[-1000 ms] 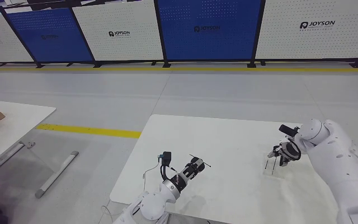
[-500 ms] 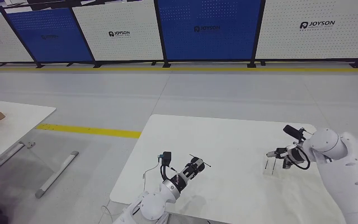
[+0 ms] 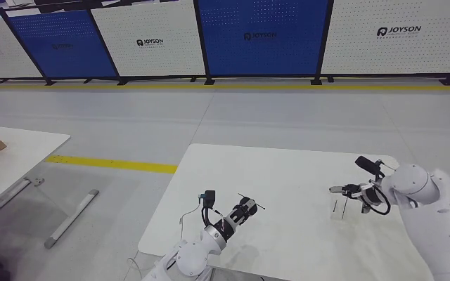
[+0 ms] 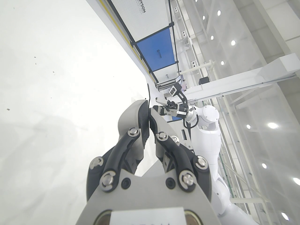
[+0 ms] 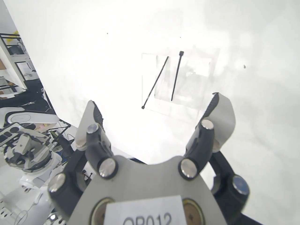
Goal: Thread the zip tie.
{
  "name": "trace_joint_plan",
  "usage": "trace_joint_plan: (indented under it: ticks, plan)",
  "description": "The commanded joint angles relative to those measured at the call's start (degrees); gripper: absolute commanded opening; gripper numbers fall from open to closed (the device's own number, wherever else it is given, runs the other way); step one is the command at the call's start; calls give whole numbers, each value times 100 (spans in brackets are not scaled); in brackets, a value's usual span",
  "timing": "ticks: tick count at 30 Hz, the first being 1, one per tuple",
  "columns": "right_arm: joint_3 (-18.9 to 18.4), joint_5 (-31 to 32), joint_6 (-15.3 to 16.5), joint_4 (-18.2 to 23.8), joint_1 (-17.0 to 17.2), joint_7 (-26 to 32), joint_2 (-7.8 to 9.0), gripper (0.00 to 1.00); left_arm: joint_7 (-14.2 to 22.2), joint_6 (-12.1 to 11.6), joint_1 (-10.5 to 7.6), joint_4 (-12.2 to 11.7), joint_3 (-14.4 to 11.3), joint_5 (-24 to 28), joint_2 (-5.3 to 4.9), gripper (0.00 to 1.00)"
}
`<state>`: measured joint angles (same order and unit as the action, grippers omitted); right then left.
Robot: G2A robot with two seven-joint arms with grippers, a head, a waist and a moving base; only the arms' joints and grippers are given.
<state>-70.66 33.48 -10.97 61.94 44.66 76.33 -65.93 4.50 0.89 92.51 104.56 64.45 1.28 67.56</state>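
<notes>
My left gripper [image 3: 247, 206] is held still well above the table, near its front edge, shut on a black zip tie [image 3: 252, 201] whose thin ends stick out either side. In the left wrist view the strap [image 4: 148, 92] pokes out past the shut fingertips [image 4: 150, 115]. My right gripper [image 5: 154, 99] stands open with nothing between its fingers, above a clear tray [image 5: 142, 80] that holds two more black zip ties [image 5: 155, 83] [image 5: 176, 76]. From above, the right gripper [image 3: 337, 189] points leftwards over that tray [image 3: 339, 208] at the table's right side.
The white table [image 3: 281, 168] has bare surface between the two arms. Its left and front edges lie close to my left arm. A second white table [image 3: 28, 151] stands far off to the left, and blue and white panels [image 3: 260, 35] line the back.
The right arm has drawn back and up from the tray, and its gripper has swung out to point left. The left arm and its zip tie have not moved.
</notes>
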Motion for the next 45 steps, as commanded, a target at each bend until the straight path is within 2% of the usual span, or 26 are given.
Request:
trace_joint_plan:
  ticks: [1, 2, 4, 6, 8, 9, 18, 19, 20, 22, 24, 27, 29, 38, 40, 42, 44, 45]
  plan:
    - [-266, -191, 373, 270, 171, -162, 70, 100, 0, 0, 0, 0, 0, 0, 0, 0]
    - [-385, -156, 607, 480, 282, -189, 120, 100, 0, 0, 0, 0, 0, 0, 0, 0]
    - [-526, -126, 743, 720, 422, -156, 178, 100, 0, 0, 0, 0, 0, 0, 0, 0]
    - [-506, -24, 1012, 909, 479, 81, 221, 100, 0, 0, 0, 0, 0, 0, 0, 0]
    - [-316, 141, 1209, 854, 381, 331, 233, 100, 0, 0, 0, 0, 0, 0, 0, 0]
    - [-131, 167, 1337, 666, 280, 331, 232, 100, 0, 0, 0, 0, 0, 0, 0, 0]
    - [-131, 167, 1337, 666, 280, 331, 232, 100, 0, 0, 0, 0, 0, 0, 0, 0]
    - [-32, 96, 1641, 747, 347, 331, 227, 100, 0, 0, 0, 0, 0, 0, 0, 0]
    - [9, -159, 2192, 674, 400, 331, 255, 100, 0, 0, 0, 0, 0, 0, 0, 0]
    - [-71, -423, 2333, 451, 325, 331, 305, 100, 0, 0, 0, 0, 0, 0, 0, 0]
    - [124, -790, 2676, 97, 127, 331, 350, 100, 0, 0, 0, 0, 0, 0, 0, 0]
    - [632, -1122, 2813, -526, -347, 331, 374, 100, 0, 0, 0, 0, 0, 0, 0, 0]
    - [980, -1368, 3018, -792, -559, 331, 360, 100, 0, 0, 0, 0, 0, 0, 0, 0]
    - [977, -1349, 2989, -796, -545, 272, 361, 100, 0, 0, 0, 0, 0, 0, 0, 0]
    - [1064, -1012, 2605, -720, -483, 5, 362, 100, 0, 0, 0, 0, 0, 0, 0, 0]
    - [1084, -925, 2396, -655, -470, -128, 362, 100, 0, 0, 0, 0, 0, 0, 0, 0]
    - [1096, -834, 2331, -534, -426, -255, 372, 100, 0, 0, 0, 0, 0, 0, 0, 0]
    - [1060, -857, 2453, -407, -382, -402, 382, 100, 0, 0, 0, 0, 0, 0, 0, 0]
